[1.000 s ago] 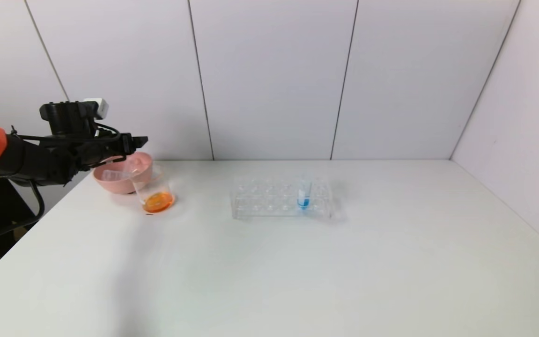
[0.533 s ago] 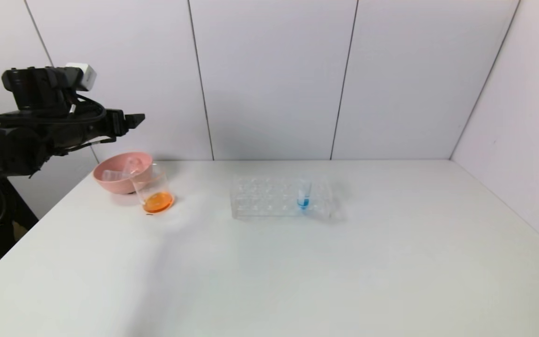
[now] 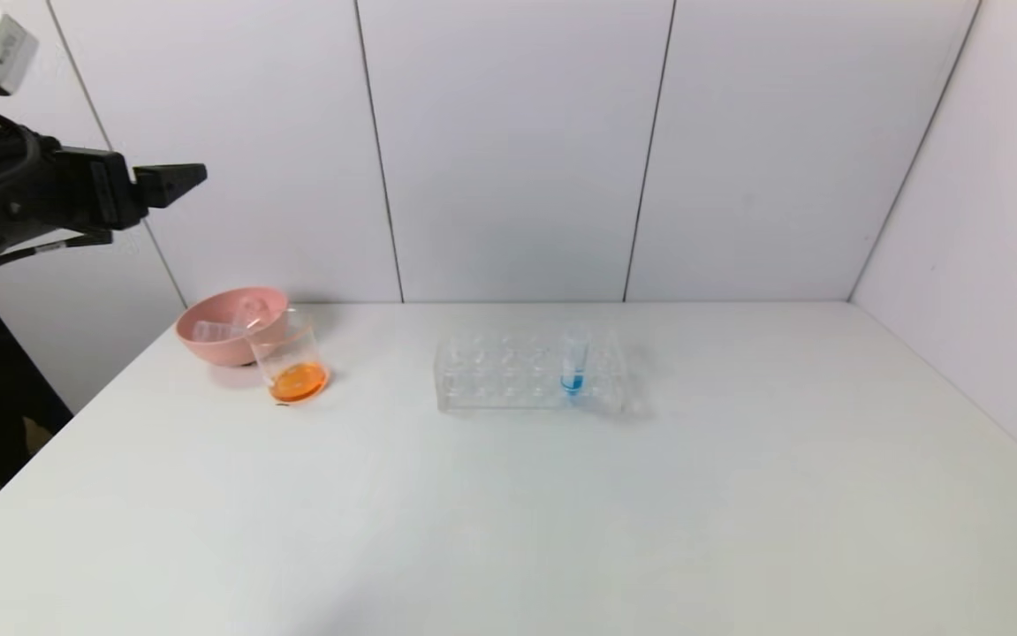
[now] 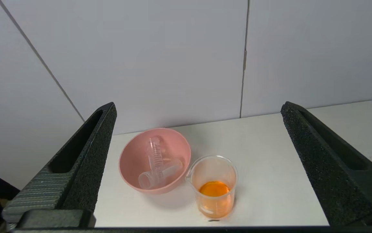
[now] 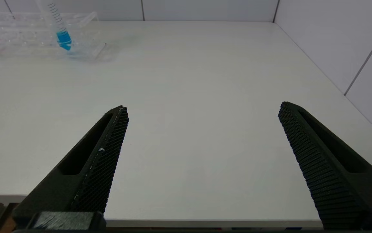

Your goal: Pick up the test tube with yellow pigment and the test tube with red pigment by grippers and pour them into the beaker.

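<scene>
Beaker [image 3: 290, 364] on white table [image 3: 508, 512]

My right tool [image 5: 202, 110] gapes wide, empty, over bare desk [image 5: 198, 71]; clear rack [image 5: 17, 45] with blue-liquid tube [image 5: 61, 34] at eleven o'clock.

On the counter [image 3: 508, 495] the bowl [image 3: 208, 344] sits at the far left with two tubes [image 4: 155, 161] lying crossed inside it. The beaker [image 3: 292, 362] stands touching the bowl's right front. The rack [image 3: 490, 375] lies well to the right, one tube [image 3: 573, 362] upright in it.
</scene>
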